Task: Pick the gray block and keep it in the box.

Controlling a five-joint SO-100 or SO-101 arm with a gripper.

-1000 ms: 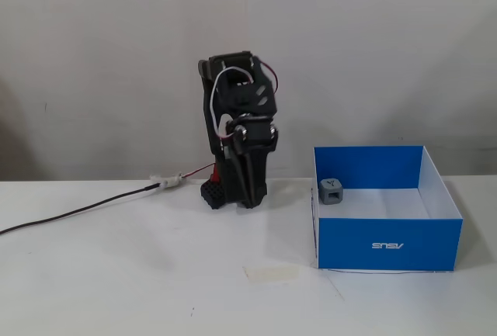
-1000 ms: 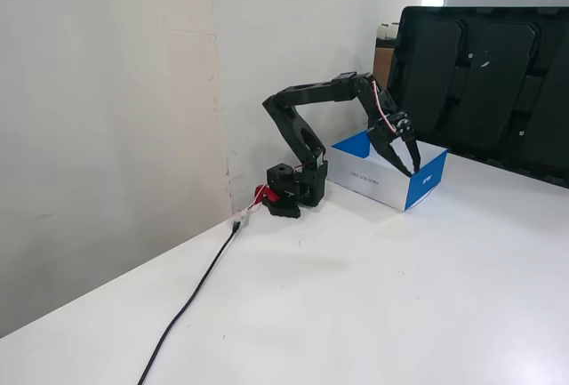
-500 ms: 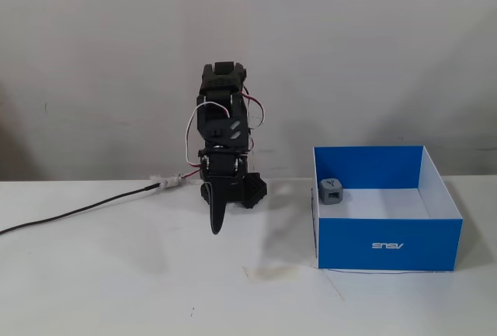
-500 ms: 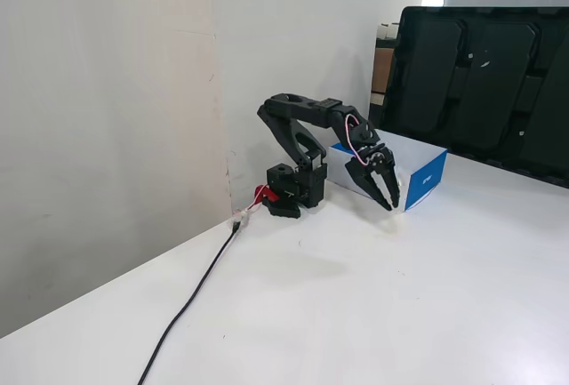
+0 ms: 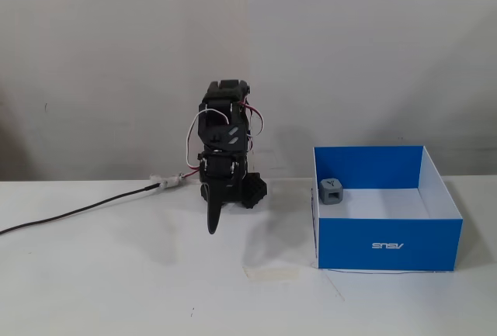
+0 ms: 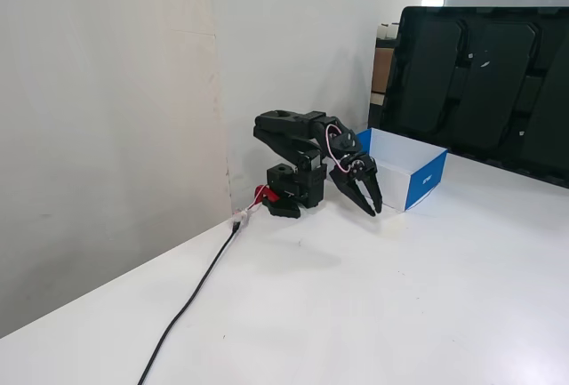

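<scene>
From my end the gray block (image 5: pixel 331 191) already sits on the floor of the box (image 5: pixel 386 244), in its back-left corner in a fixed view. My gripper (image 6: pixel 371 208) hangs over the worktop (image 5: pixel 140 274) beside the box, jaws slightly parted and empty, so I judge only parking the arm is left.

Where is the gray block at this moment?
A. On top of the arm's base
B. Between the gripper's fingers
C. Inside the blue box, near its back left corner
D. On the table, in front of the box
C: in a fixed view the gray block sits on the white floor of the box, by the back left corner, while the gripper hangs over the table, holding nothing.
</scene>
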